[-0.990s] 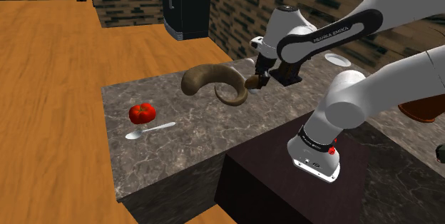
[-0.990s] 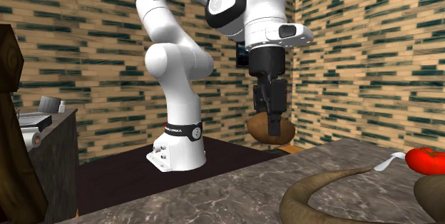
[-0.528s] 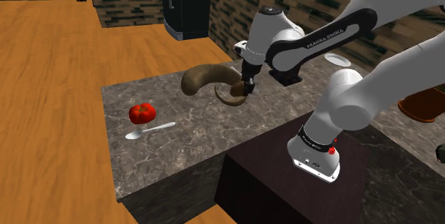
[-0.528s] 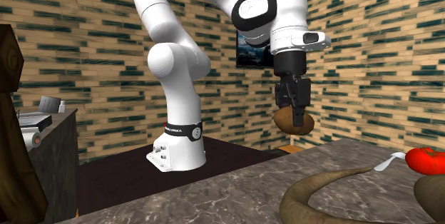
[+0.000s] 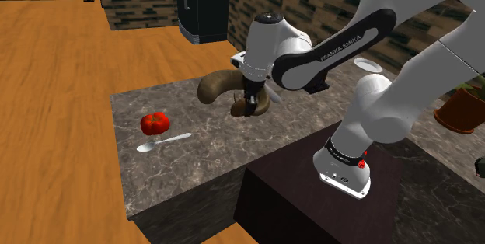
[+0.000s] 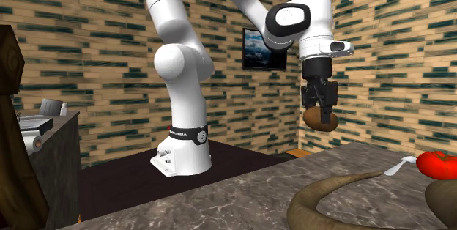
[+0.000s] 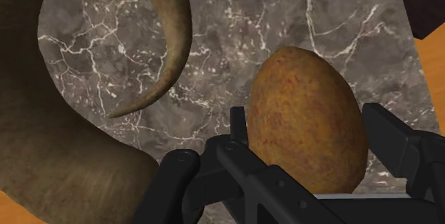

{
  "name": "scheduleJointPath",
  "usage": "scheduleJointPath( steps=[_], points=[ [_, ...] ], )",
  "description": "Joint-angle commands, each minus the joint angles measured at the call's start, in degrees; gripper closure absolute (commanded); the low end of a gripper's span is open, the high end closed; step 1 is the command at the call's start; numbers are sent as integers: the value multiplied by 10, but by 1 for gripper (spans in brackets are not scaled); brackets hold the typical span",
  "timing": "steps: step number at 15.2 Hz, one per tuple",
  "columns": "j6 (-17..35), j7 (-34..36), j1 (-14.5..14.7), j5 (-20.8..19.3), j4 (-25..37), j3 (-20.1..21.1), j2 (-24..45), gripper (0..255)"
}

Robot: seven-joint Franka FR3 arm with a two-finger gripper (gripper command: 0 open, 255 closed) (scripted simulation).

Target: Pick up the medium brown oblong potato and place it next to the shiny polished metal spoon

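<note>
Where my arm bends down in the shoulder view, the jaws pinch the brown potato (image 5: pixel 240 109) above the grey marbled worktop (image 5: pixel 218 153). My black fingers (image 5: pixel 250 95) cover part of it, and it blends into the curled brown horn (image 5: pixel 214 85) just behind, so its outline is hard to make out. The metal spoon (image 5: pixel 165 142) lies well apart toward this view's left, just beside a red tomato (image 5: pixel 155 123). White letters on my forearm read FRANKA EMIKA (image 5: pixel 336 46). From the second exterior view, the potato (image 6: pixel 321 121) hangs clear of the worktop (image 6: pixel 242 195), clasped at its top, with only the lower half showing. The spoon (image 6: pixel 401 165) is partly hidden behind the tomato (image 6: pixel 438 164) at this view's right edge, and the horn (image 6: pixel 344 198) is cut off by the bottom edge. The band around my base (image 6: pixel 187 131) carries writing I cannot read. Through the wrist view, the potato (image 7: pixel 307 123) stands upright between my two fingers (image 7: pixel 399 144), which press on its sides and hide its lower end. The horn (image 7: pixel 85 172) sweeps beside it and runs out of the picture.
</note>
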Motion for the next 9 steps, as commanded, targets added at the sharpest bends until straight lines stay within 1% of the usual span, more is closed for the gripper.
scheduleJointPath(
  steps=[1, 5, 9],
  points=[
    [0, 28, 11, 5, 28, 20, 31, 255],
    [-7, 83, 29, 6, 91, 58, 91, 255],
    [-21, 138, 44, -5, 162, 89, 155, 255]
  ],
)
